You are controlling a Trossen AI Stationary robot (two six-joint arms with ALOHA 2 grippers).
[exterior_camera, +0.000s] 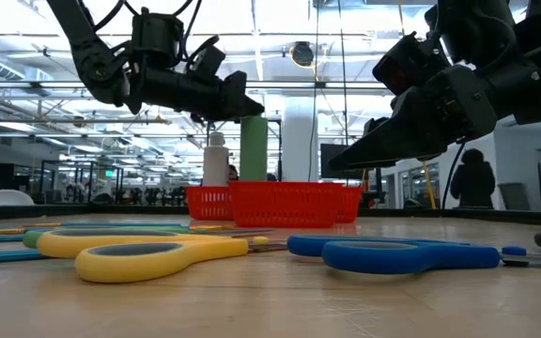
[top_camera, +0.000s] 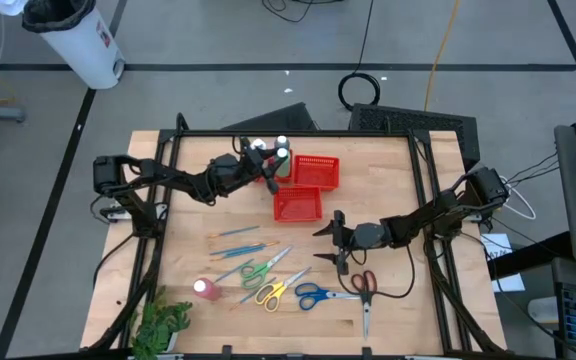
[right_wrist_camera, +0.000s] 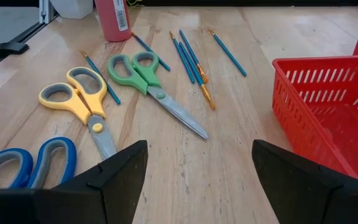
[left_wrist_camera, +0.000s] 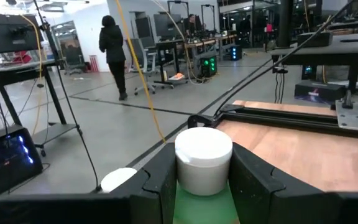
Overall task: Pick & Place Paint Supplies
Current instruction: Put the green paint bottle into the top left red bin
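Note:
A green bottle (left_wrist_camera: pixel 204 205) with a white cap (left_wrist_camera: pixel 204 158) stands upright between the fingers of my left gripper (left_wrist_camera: pixel 204 168), which is shut on it at the far middle of the table, just left of the far red basket (top_camera: pixel 318 172). In the low view the baskets hide the bottle's base. A white bottle (exterior_camera: pixel 216 161) stands beside it. My right gripper (top_camera: pixel 326 243) hovers open near the table's middle, right of the scissors and brushes. Green scissors (right_wrist_camera: pixel 148 78), yellow scissors (right_wrist_camera: pixel 79 99), blue scissors (right_wrist_camera: pixel 27 162) and thin blue brushes (right_wrist_camera: pixel 188 56) lie flat on the wood. My left gripper pinches the green bottle between its two fingers (left_wrist_camera: pixel 160 180) by its white cap. The fingers come in level from the table's left. The bottle sits upright. Whether its base rests on anything I cannot tell.
A second red basket (top_camera: pixel 298 206) stands nearer, in front of the far one. Red scissors (top_camera: pixel 365 285) lie at the near right, a pink bottle (top_camera: pixel 203 288) at the near left, and a leafy plant (top_camera: pixel 163 325) at the near left corner. A person (left_wrist_camera: pixel 114 53) walks in the room beyond.

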